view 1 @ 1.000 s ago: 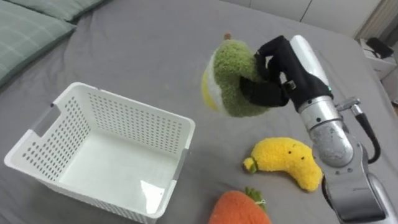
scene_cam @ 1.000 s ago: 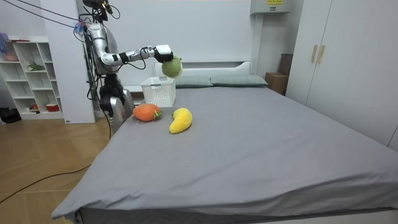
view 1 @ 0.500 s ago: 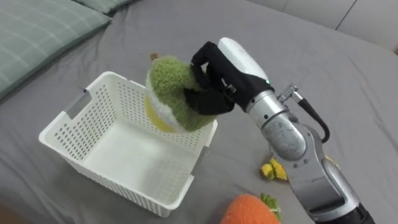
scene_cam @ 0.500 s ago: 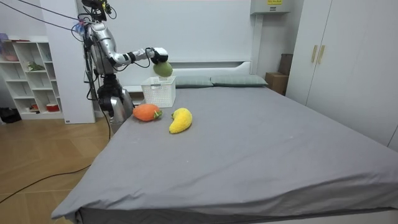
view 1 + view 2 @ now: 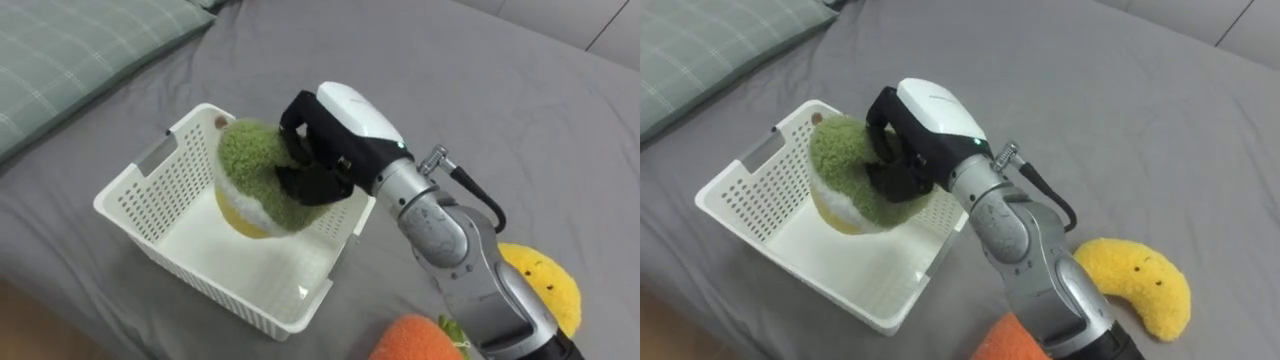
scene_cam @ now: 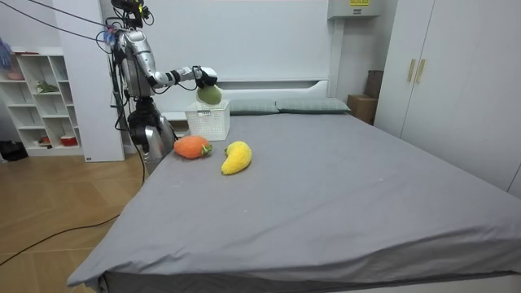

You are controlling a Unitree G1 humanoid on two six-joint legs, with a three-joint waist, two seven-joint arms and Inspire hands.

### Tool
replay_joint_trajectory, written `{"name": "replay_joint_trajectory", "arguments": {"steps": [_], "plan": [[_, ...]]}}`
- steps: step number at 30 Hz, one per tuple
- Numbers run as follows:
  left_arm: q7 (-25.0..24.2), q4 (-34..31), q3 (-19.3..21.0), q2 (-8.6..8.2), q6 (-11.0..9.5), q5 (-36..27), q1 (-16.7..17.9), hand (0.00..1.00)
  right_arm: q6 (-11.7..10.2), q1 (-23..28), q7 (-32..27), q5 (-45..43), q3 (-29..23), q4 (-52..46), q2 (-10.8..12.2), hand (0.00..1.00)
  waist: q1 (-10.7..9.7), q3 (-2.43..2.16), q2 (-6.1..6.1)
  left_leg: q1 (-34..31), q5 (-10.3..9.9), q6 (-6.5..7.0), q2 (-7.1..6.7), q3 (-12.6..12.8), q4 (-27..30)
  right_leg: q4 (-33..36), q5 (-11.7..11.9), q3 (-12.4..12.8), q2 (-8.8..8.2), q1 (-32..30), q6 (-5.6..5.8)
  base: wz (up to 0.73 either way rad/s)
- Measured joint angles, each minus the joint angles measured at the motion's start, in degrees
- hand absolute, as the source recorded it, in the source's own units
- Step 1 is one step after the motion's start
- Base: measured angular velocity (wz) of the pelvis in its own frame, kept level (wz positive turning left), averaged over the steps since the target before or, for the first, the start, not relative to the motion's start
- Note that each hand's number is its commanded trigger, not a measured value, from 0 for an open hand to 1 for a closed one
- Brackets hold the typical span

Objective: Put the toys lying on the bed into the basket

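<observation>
- Drop-off in hand: the robot's right hand [image 5: 335, 140] holds a green plush toy [image 5: 250, 170] over the open white basket [image 5: 160, 185], which sits on the grey bed [image 5: 480, 90] near a striped pillow [image 5: 70, 60].
- The toy hangs partly inside the basket's mouth, with its yellow underside down. It is above the basket floor and, as far as the eye views show, clear of the walls.
- The black fingers [image 5: 312, 183] are curled tightly round the toy's upper side, with the thumb pressing from the near side. The plush bulges round the grip, and the hand holds nothing else.
- Judged stage: this looks like the first of three toys to go in. The basket floor looks bare, though the toy hides part of it.
- A yellow banana plush [image 5: 540, 290] and an orange carrot plush [image 5: 420, 340] lie on the bed on the robot's right, well outside the basket and near each other.
- Next move, as a judgement: lower the toy a little or simply spread the fingers, so that it falls inside the walls and not onto the rim. The hand then lifts clear without catching the lattice.
- After that, the reach goes right to the banana or the carrot.
- In the room view the robot stands at the bed's corner on the room view's left, right arm stretched out over the basket.
</observation>
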Motion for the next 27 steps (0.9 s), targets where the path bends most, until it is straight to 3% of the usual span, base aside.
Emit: {"name": "replay_joint_trajectory", "arguments": {"steps": [27], "plan": [[-0.07,-0.67,0.06,0.10,0.12,-0.17,-0.59,0.00,-0.05,0.02,-0.17,0.81,0.59,0.22,-0.46,0.00,-0.60,0.07,-0.05,0.73,0.00,0.00,0.01,0.04,-0.15,0.03,0.00,-0.04,-0.02,0.52,0.00,0.00]]}}
